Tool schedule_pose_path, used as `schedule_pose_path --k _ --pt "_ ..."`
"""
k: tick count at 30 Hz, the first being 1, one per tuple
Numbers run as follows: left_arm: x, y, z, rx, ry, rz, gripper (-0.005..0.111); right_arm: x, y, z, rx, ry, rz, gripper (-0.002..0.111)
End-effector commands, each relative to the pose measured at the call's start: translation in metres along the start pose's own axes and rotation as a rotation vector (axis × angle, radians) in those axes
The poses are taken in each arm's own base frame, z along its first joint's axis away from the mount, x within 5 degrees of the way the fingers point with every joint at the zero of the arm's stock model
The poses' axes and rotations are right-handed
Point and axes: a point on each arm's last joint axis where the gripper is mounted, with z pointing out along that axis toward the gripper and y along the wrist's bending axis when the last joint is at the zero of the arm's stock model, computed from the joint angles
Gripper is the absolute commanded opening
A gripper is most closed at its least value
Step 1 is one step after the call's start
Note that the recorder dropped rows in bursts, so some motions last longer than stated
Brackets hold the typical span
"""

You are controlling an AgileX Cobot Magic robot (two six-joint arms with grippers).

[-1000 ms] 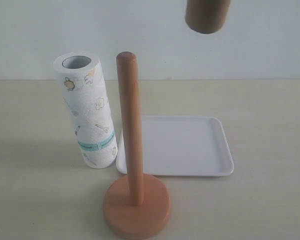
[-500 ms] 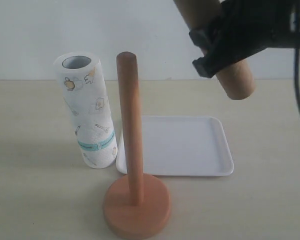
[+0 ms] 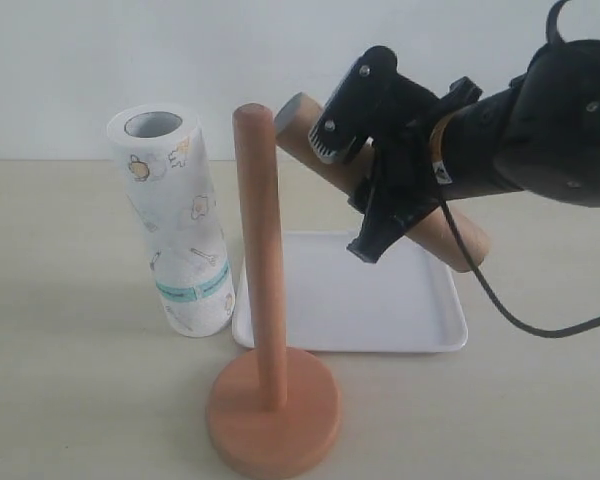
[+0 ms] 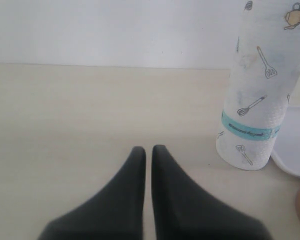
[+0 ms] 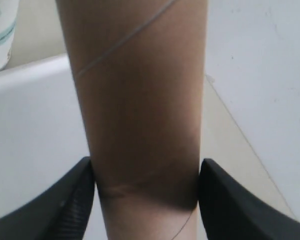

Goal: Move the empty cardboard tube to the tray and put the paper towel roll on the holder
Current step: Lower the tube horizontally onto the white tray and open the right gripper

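1. My right gripper (image 5: 145, 197) clamps the long, plain brown, hollow cardboard tube (image 3: 450, 235) across its middle, in the air.
2. Its long axis slants, and the lower end hangs over the shallow white round-cornered tray (image 3: 380, 300) below my hand.
3. The tube is smooth card with a thin spiral seam.
4. My left gripper (image 4: 147, 150) is pressed closed and holds nothing.

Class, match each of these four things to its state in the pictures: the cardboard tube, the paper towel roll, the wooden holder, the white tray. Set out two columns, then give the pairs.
Column A
1. cardboard tube
2. paper towel roll
3. holder
4. tray

Column B
a. white with small printed pictures, standing upright
b. brown, tilted in the air, clamped in the right gripper
c. reddish-brown, its post bare
d. white, lying flat below the tilted thing

Pairs: 1-b, 2-a, 3-c, 4-d
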Motion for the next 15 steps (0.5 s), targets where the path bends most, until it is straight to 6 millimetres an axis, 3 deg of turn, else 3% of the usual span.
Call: schedule_pose_path --k 1,9,15 --pt "0.001 0.000 0.000 0.001 0.001 0.004 0.004 0.001 0.005 0.013 -0.016 -0.007 -0.058 0.000" --pt "0.001 0.000 0.000 0.001 0.001 0.004 0.004 0.018 0.025 0.048 -0.085 0.067 -0.159 0.000" --pt "0.001 0.000 0.000 0.001 0.001 0.004 0.004 0.023 0.033 0.059 -0.115 0.073 -0.156 0.000"
